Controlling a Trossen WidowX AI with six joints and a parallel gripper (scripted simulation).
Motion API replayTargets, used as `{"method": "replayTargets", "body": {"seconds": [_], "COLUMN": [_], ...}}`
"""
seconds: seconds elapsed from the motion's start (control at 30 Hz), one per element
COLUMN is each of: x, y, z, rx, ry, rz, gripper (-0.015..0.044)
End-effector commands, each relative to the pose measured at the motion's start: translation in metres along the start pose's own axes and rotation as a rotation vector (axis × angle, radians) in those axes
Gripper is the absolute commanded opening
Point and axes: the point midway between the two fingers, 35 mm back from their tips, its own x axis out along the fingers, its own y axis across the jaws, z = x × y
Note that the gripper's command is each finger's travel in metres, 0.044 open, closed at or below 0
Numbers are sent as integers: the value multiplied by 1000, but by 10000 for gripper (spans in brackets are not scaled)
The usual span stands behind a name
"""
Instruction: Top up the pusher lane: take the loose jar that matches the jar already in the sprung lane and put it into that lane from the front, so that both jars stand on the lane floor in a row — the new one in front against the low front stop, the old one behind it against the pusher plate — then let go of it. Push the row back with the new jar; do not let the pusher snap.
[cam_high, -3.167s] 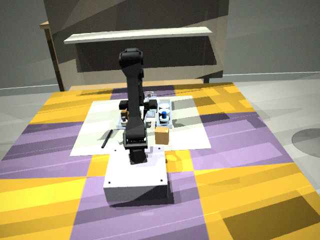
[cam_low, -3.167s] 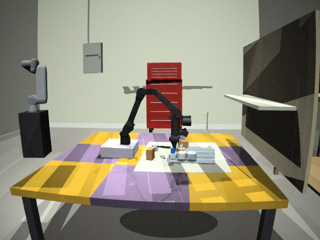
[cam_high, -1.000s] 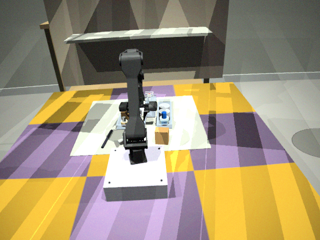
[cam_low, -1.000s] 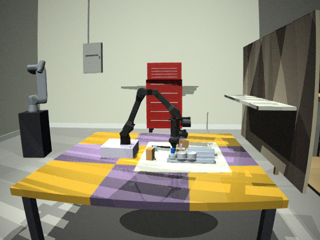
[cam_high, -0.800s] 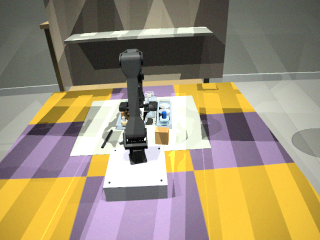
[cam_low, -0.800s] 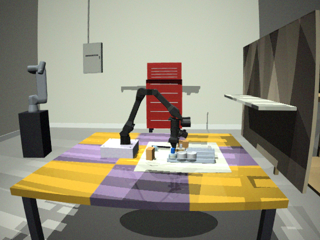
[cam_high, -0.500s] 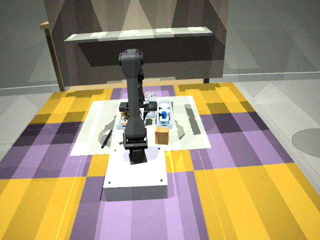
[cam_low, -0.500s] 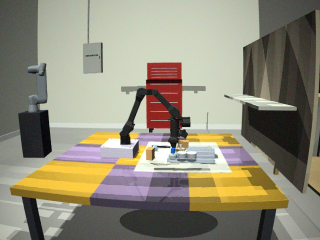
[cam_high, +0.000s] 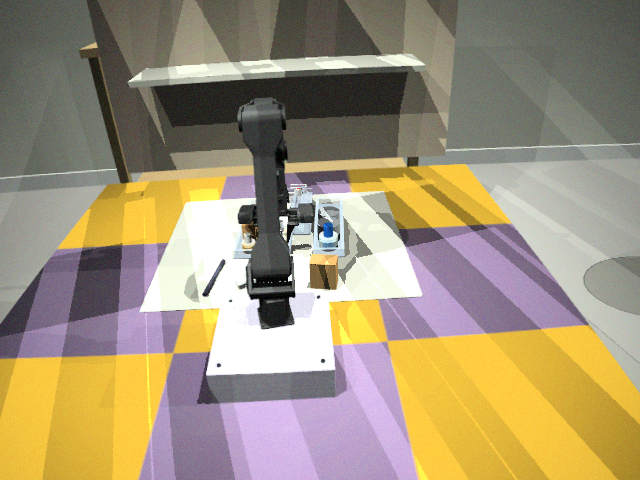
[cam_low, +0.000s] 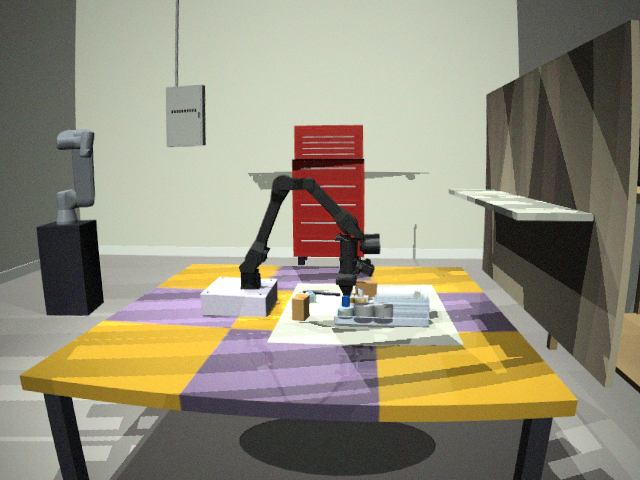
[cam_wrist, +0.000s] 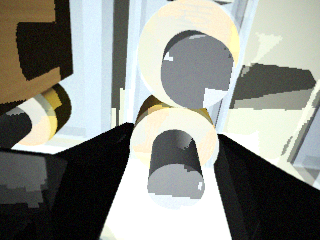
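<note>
My gripper (cam_wrist: 173, 136) is shut on a jar (cam_wrist: 174, 117) with a cream shoulder, an amber side and a narrow grey knob. The jar looks upright, at the front of the sprung lane (cam_wrist: 137, 20) (cam_high: 301, 227). Right behind it stands the lane jar (cam_wrist: 150, 55), cream-shouldered with a broad grey top; from above their rims meet or overlap. The arm covers the held jar in the top view. The low front stop, the pusher plate and the held jar's base are hidden, so I cannot tell whether it touches the lane floor.
Right lane: a blue-knobbed jar (cam_high: 328, 230) (cam_low: 345, 300) in front, grey round jars (cam_low: 383, 311) behind. Left lane: a jar (cam_high: 248, 240) (cam_wrist: 52, 117) near a brown block (cam_wrist: 35, 92). Another brown block (cam_high: 323, 272) (cam_low: 300, 306) stands in front of the right lane. A dark rod (cam_high: 214, 277) lies front left.
</note>
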Motion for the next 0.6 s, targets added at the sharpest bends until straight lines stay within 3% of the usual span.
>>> {"method": "replayTargets", "body": {"seconds": [0.0, 0.57], "x": [0, 0], "y": [0, 0], "z": [2, -2], "rx": [-2, -2], "ry": [-13, -12], "rz": [-1, -1], "gripper": [0, 0]}}
